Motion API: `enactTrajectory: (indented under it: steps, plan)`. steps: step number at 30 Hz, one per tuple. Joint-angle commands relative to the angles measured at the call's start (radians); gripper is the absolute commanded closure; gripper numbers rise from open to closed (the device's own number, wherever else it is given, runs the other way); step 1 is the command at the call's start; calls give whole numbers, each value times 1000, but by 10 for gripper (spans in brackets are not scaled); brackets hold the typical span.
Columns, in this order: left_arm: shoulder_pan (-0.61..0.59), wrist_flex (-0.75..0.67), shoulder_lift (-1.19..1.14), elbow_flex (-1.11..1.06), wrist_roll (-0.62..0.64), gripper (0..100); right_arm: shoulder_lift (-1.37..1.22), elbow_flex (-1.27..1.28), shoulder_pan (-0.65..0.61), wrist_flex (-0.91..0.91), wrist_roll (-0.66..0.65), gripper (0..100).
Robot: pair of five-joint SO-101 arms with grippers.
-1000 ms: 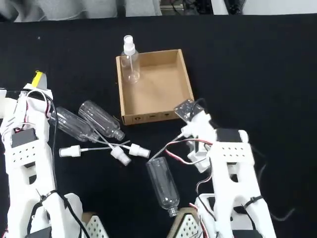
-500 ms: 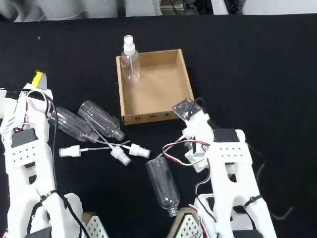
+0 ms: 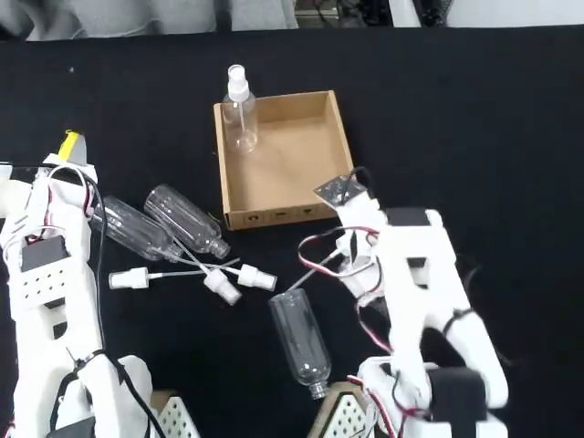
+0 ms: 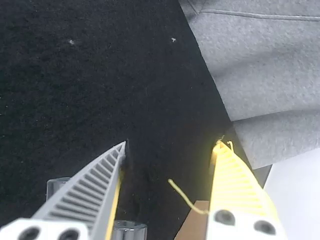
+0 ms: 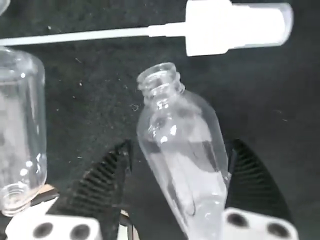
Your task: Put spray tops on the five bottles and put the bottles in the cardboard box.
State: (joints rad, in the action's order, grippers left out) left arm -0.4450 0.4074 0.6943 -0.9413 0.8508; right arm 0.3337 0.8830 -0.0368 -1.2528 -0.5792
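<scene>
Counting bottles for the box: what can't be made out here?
High view: the right arm covers the right gripper, the bottle it straddles and a nearby spray top.
Right wrist view: that bottle's base and a second bottle are cut by the edge.
Left wrist view: past the left gripper, two clear rims are cut off by the edge.

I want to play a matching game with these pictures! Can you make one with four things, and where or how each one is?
Things:
1. capped bottle
2. spray tops
3. left gripper
4. cardboard box

Place or state:
A. open
B. lying loose on the table
C. standing upright in a box corner
D. holding just one bottle

Pairs: 1-C, 2-B, 3-A, 4-D
</scene>
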Motion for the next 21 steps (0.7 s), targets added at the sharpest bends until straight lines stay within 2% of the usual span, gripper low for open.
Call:
enactTrajectory:
  steps: [1,8,14,21]
  plan:
    - [-7,-23,26,16,-5,751,-24,-65,-14,-11,5,744]
    - [-8,-23,26,16,-5,751,-33,-61,-14,-9,-18,750]
    - [-8,-23,26,16,-5,751,-25,-64,-12,-9,-34,872]
    - [-5,-23,26,16,-5,751,-24,-79,-12,-18,-31,902]
